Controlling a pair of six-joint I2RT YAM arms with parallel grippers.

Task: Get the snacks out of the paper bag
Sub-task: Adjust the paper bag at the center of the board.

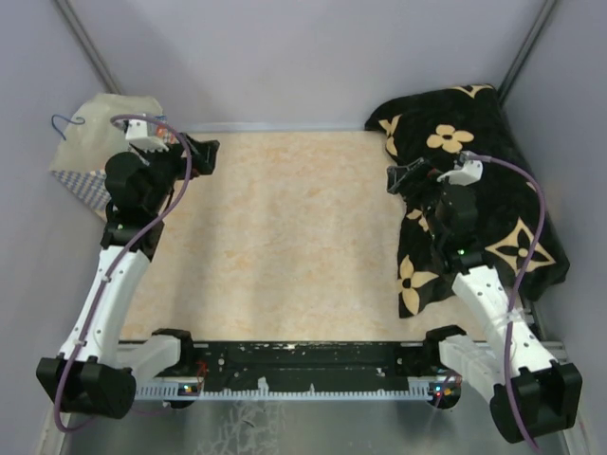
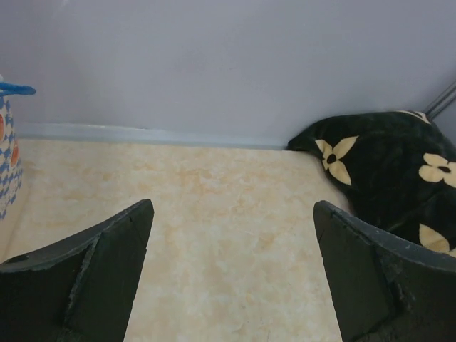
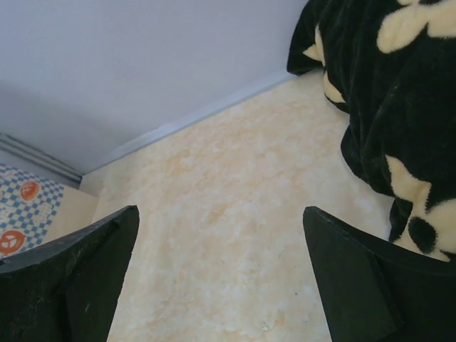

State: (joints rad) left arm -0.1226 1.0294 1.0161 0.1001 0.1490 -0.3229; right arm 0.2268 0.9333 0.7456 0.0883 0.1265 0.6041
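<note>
The tan paper bag (image 1: 90, 142) with a blue-white checkered band and blue cord handle stands at the table's far left corner. Its edge shows in the left wrist view (image 2: 7, 153) and the right wrist view (image 3: 25, 206). No snacks are in view. My left gripper (image 1: 201, 152) is open and empty, just right of the bag. In its wrist view the left gripper (image 2: 231, 214) hangs over bare table. My right gripper (image 1: 403, 177) is open and empty at the left edge of the black cloth; in its wrist view the right gripper (image 3: 221, 217) is over bare table.
A black cloth with cream flowers (image 1: 474, 190) covers the right side of the table, also in the left wrist view (image 2: 399, 171) and the right wrist view (image 3: 399, 92). Grey walls enclose the beige marbled table (image 1: 285, 237) at back and sides.
</note>
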